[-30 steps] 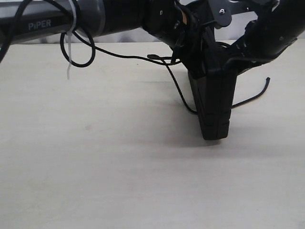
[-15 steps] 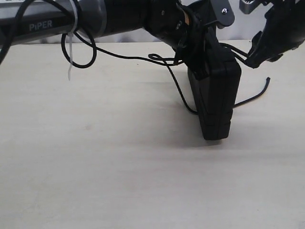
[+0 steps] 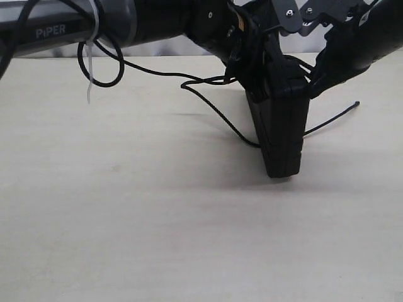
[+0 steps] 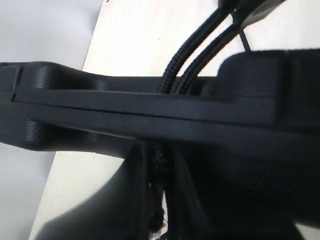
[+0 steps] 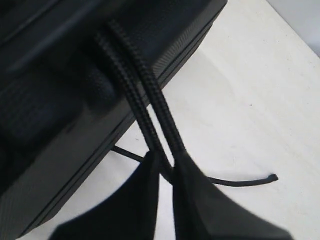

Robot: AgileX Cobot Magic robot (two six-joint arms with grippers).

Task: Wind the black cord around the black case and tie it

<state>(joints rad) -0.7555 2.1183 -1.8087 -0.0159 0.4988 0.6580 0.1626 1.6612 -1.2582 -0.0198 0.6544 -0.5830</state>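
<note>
Cord (image 5: 142, 100): limp, braided. We pinch it near the case in the right gripper (image 5: 167, 169).
Case (image 3: 283, 132): rigid, probably light — left gripper (image 3: 259, 72) pinches the cord at its top.

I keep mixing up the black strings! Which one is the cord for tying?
Find the case standing on edge on the table. The cord crosses its top edge and trails onto the table on both sides. Unlike the smooth cable zip-tied to the arm, it is braided, with a loose end.
</note>
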